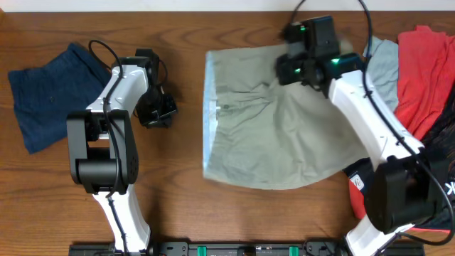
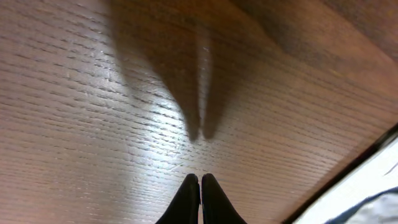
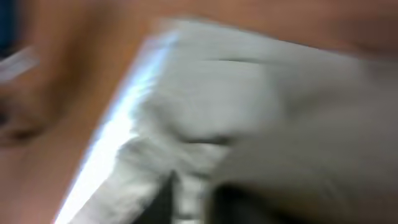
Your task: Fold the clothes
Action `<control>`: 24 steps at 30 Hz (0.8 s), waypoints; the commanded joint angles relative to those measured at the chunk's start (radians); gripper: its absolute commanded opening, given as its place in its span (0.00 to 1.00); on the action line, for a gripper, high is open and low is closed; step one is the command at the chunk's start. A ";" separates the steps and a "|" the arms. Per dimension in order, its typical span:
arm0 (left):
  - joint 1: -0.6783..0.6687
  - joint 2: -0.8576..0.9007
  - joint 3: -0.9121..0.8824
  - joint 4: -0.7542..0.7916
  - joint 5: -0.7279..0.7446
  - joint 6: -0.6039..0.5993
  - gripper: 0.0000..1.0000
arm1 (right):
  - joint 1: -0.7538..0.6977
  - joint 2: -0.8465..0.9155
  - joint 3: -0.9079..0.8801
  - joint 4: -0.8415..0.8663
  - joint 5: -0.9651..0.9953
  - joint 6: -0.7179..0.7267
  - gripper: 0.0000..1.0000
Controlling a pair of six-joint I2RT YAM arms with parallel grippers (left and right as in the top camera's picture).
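Observation:
The khaki shorts (image 1: 277, 135) lie spread in the middle of the table, with the pale blue waistband lining (image 1: 208, 121) along their left edge. My right gripper (image 1: 286, 71) is over their far edge. In the blurred right wrist view its fingers (image 3: 189, 193) have khaki cloth (image 3: 280, 93) between them and are opening. My left gripper (image 1: 158, 114) is shut and empty just above bare wood (image 2: 200, 179), left of the shorts. Navy shorts (image 1: 50, 92) lie flat at the far left.
A red garment (image 1: 426, 71) and a light-blue garment (image 1: 384, 67) are piled at the back right. A dark garment (image 1: 442, 160) and a red-and-white item (image 1: 355, 186) lie by the right arm's base. Cables run along the front edge.

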 commanded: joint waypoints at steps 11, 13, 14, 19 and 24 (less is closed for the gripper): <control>0.000 -0.025 -0.006 -0.004 0.010 -0.013 0.06 | 0.059 0.023 0.002 -0.230 0.691 0.273 0.71; 0.000 -0.025 -0.006 -0.005 0.010 -0.013 0.06 | 0.003 0.024 0.002 -0.253 0.652 0.303 0.74; 0.000 -0.025 -0.006 -0.005 0.010 -0.013 0.06 | -0.024 0.024 0.002 -0.256 0.631 0.303 0.75; 0.000 -0.025 -0.006 -0.005 0.010 -0.012 0.06 | -0.164 0.025 0.002 -0.247 0.603 0.304 0.78; 0.000 -0.025 -0.006 -0.005 0.010 -0.009 0.06 | -0.276 0.028 -0.009 -0.243 0.396 0.114 0.88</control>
